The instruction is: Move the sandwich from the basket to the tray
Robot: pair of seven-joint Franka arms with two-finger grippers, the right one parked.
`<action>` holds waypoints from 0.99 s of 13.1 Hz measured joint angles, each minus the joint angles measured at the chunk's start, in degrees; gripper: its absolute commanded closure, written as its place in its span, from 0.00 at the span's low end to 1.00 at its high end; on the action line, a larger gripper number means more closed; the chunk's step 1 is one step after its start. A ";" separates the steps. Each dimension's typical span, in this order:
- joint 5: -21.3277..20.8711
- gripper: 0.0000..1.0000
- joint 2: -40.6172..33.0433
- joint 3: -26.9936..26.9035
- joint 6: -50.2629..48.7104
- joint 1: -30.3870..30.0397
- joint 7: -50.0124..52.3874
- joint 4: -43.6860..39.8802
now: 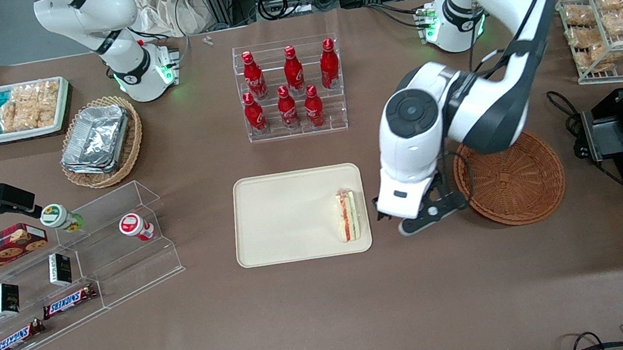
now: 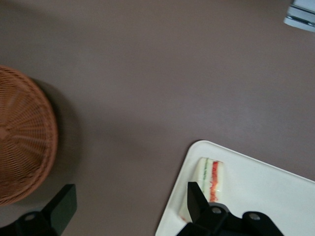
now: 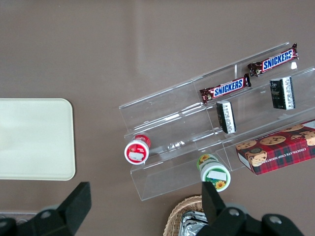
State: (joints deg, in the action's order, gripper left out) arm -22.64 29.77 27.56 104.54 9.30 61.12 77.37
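The sandwich (image 1: 347, 215) lies on the cream tray (image 1: 286, 214), close to the rim at the working arm's end, its pink and green filling edge showing. The reddish-brown wicker basket (image 1: 518, 185) sits well apart from the tray on the tabletop (image 1: 330, 327) and holds nothing. The gripper (image 1: 411, 216) hovers over the bare strip between tray and basket, its fingers (image 2: 61, 206) spread apart and gripping nothing. Farther from the camera, a clear rack (image 1: 292, 88) holds six red bottles, and a tan basket (image 1: 102, 142) holds foil containers.
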 measured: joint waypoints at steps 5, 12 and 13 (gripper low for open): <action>10.35 0.00 -8.22 -1.45 -7.35 -8.80 -15.50 0.70; 20.26 0.00 -18.10 -17.60 -8.93 -12.70 -51.00 7.54; 20.30 0.00 -18.37 -17.79 -8.97 -13.67 -55.07 8.08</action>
State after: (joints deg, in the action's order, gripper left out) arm -2.34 11.40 9.77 95.57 -4.38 6.05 85.45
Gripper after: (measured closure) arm 0.000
